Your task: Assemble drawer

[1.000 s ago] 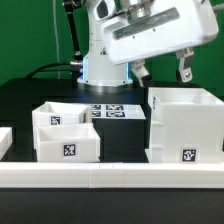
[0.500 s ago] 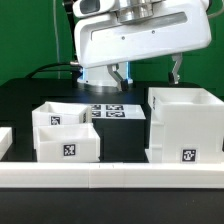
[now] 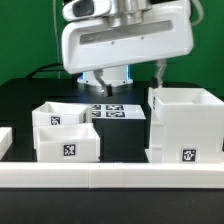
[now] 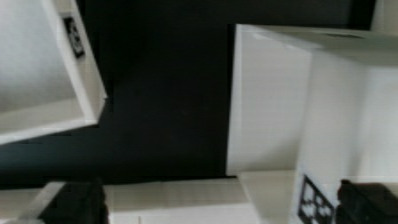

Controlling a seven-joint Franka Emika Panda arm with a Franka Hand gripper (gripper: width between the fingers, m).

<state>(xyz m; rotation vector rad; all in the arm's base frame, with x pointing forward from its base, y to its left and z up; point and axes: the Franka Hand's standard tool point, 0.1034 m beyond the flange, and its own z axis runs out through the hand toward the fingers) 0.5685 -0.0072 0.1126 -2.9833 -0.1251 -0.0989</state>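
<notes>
A large open-topped white box (image 3: 185, 125) with a marker tag stands at the exterior view's right. Two smaller open white boxes stand at the left, one in front (image 3: 68, 146) and one behind (image 3: 55, 115). My gripper (image 3: 131, 78) hangs above the front of the table, between the two groups. It is open and empty, with its dark fingers (image 3: 160, 72) spread wide. In the wrist view the gripper (image 4: 219, 205) looks down on dark table, with the large box's wall (image 4: 281, 100) on one side and a smaller box's wall (image 4: 45, 70) on the other.
The marker board (image 3: 108, 111) lies on the black table farther back than my gripper. A long white rail (image 3: 110, 178) runs along the front edge. A small white piece (image 3: 4, 138) shows at the far left. A green curtain hangs behind.
My arm has moved toward the exterior view's left and slightly down, from above the large box to over the gap between the boxes. The gripper stayed open. The boxes have not moved.
</notes>
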